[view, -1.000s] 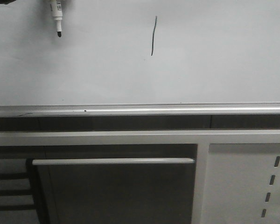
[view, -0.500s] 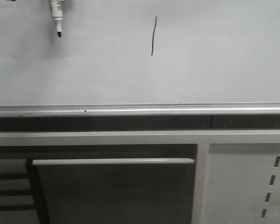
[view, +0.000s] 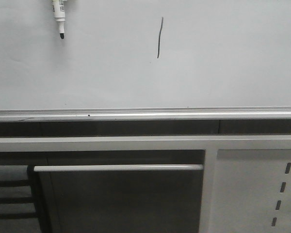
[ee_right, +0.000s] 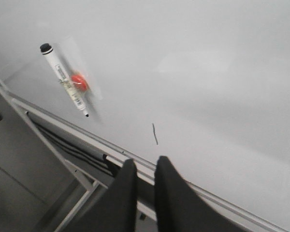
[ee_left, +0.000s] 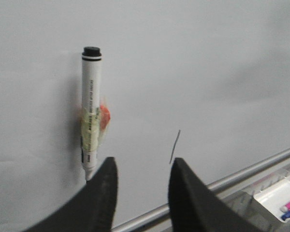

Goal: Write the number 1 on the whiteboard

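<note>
The whiteboard (view: 223, 68) fills the upper front view, with its silver rail (view: 145, 114) along the lower edge. The number 1 (view: 159, 38) is a thin dark stroke near the top middle; it also shows in the left wrist view (ee_left: 174, 146) and the right wrist view (ee_right: 155, 134). A white marker (view: 59, 17) with a black tip hangs on the board at the top left, held by no gripper (ee_left: 91, 121) (ee_right: 63, 77). My left gripper (ee_left: 143, 160) is open and empty, off the board, just right of the marker's tip. My right gripper (ee_right: 146, 161) is partly open and empty, over the rail.
Below the board stands a white cabinet frame with a horizontal bar handle (view: 116, 168) and a perforated panel (view: 262, 194) at the right. A small white tray (ee_left: 280, 195) with a pink marker sits below the rail. Dark slats (view: 12, 199) show at the lower left.
A dark part of the left gripper at the front view's top left corner has gone out of the picture. The marker and the stroke have stayed in place.
</note>
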